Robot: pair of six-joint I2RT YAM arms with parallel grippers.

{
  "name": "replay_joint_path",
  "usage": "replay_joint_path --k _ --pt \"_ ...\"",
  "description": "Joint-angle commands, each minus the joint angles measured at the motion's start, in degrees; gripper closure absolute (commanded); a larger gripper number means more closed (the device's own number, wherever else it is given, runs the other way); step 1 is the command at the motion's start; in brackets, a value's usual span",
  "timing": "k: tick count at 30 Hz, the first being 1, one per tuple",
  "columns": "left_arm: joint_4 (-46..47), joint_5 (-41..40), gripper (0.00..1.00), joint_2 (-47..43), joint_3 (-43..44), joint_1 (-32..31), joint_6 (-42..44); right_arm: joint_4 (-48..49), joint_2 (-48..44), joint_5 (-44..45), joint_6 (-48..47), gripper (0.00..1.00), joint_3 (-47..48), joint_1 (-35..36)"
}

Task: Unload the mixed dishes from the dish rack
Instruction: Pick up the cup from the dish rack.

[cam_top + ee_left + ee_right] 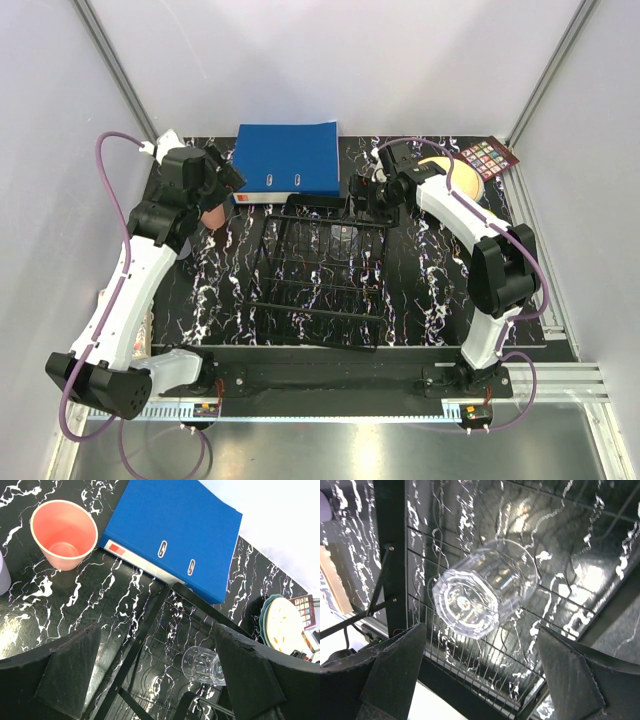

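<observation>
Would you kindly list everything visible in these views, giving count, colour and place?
dish rack: one, black wire, table centre.
clear glass: one, transparent, upside down at the rack's far end.
salmon-pink cup: one, upright on the table, left of the rack.
lilac cup: one, only an edge shows, beside the salmon-pink cup.
plates: a stack, a pale printed one over teal, count unclear, far right.
blue binder: one, flat behind the rack.
colour card: one, far right corner.
table: one, black with white marbling.
left gripper: open, high up, left of the rack.
right gripper: open, over the glass.
</observation>
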Motion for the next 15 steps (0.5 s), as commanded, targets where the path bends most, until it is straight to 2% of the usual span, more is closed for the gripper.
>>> replay_joint_path --k 1,15 --pt "2.5 1.0 0.01 -0.9 -0.7 -0.2 -0.9 4.4 -0.7 -2.5 -1.7 0.01 1.1 1.6" --pt "2.3 0.5 0.01 -0.2 -1.6 -0.2 -0.4 4.6 7.0 3.5 -4.6 0.02 4.8 4.9"
